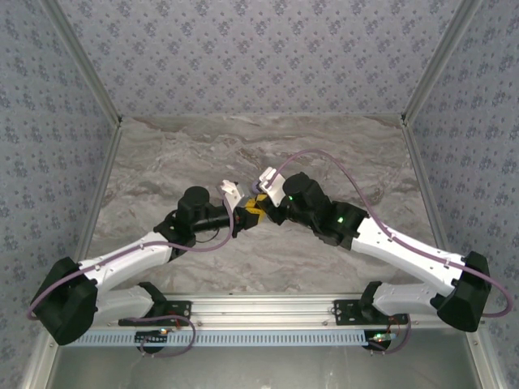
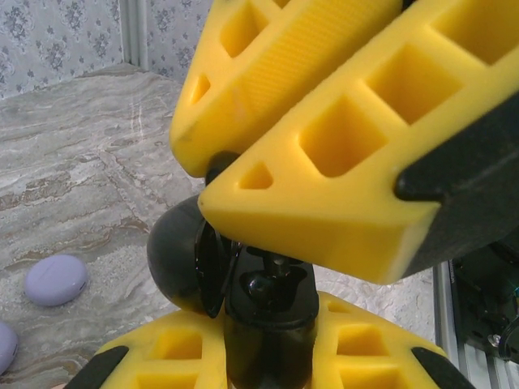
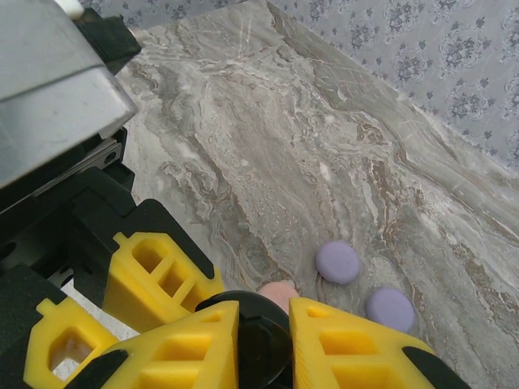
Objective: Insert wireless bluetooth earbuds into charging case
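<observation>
A black charging case (image 2: 272, 328) stands upright with its lid (image 2: 174, 259) swung open to the left. My left gripper (image 2: 268, 352) is shut on the case body from both sides. A glossy black earbud (image 2: 263, 285) sits in the case's open top. My right gripper (image 2: 220, 172) comes down from above with its yellow fingers (image 2: 324, 146) partly open, a small black earbud at their tips just over the case mouth. In the right wrist view the right gripper (image 3: 263, 328) hangs over the black case (image 3: 263, 348). From above, both grippers meet at mid-table, left (image 1: 243, 217) and right (image 1: 261, 206).
Two lilac round discs (image 3: 337, 262) (image 3: 389, 309) lie on the marble table (image 3: 324, 121) beyond the grippers, and a pinkish disc (image 3: 280, 290) peeks out beside the case. The same lilac discs (image 2: 55, 279) (image 2: 4, 344) sit at the lower left of the left wrist view. Patterned walls enclose the table.
</observation>
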You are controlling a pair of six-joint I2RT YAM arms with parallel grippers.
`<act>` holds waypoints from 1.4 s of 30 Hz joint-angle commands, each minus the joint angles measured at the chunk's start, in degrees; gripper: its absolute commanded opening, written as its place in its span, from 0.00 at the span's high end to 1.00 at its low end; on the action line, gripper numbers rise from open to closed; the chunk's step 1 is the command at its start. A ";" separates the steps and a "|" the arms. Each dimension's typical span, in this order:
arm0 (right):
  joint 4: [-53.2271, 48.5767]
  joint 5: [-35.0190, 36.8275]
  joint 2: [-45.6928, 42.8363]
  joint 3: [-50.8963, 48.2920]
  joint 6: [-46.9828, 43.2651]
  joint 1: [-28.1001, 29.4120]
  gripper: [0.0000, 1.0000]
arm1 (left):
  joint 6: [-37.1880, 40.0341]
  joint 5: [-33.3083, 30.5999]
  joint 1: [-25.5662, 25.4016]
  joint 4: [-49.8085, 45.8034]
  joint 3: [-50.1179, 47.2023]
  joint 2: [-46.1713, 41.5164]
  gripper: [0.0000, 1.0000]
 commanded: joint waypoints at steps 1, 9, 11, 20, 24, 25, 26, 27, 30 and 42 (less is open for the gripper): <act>-0.94 0.59 0.71 -0.30 -0.85 0.42 0.77 | -0.35 1.30 -0.61 3.05 1.34 -1.79 0.97; -3.14 0.85 0.65 -0.12 -1.86 0.48 0.77 | -0.35 1.01 -0.61 3.00 1.15 -2.07 0.97; -3.60 1.18 0.55 -0.20 -1.91 0.48 0.77 | -0.31 0.98 -0.66 2.91 1.15 -2.08 0.97; -4.07 1.67 0.03 -0.27 -2.33 0.56 0.77 | -0.20 0.80 -0.65 2.79 1.13 -1.96 0.97; -4.20 1.60 -0.07 -0.28 -2.41 0.52 0.76 | -0.20 0.73 -0.64 2.75 1.15 -1.83 0.97; -4.24 1.54 -0.15 -0.29 -2.50 0.50 0.77 | -0.14 0.72 -0.68 2.74 1.15 -1.77 0.97; -4.24 1.53 -0.24 -0.36 -2.51 0.56 0.76 | -0.14 0.73 -0.64 2.75 1.14 -1.78 0.97; -4.33 1.53 -0.33 -0.41 -2.61 0.52 0.76 | -0.14 0.64 -0.64 2.74 1.19 -1.82 0.97; -4.33 1.73 -0.75 -0.51 -2.77 0.47 0.76 | -0.04 0.54 -0.61 2.79 1.33 -1.59 0.97; -3.62 0.98 -1.58 -0.93 -2.87 0.11 0.76 | -0.07 0.64 -0.67 2.74 1.58 -1.34 0.97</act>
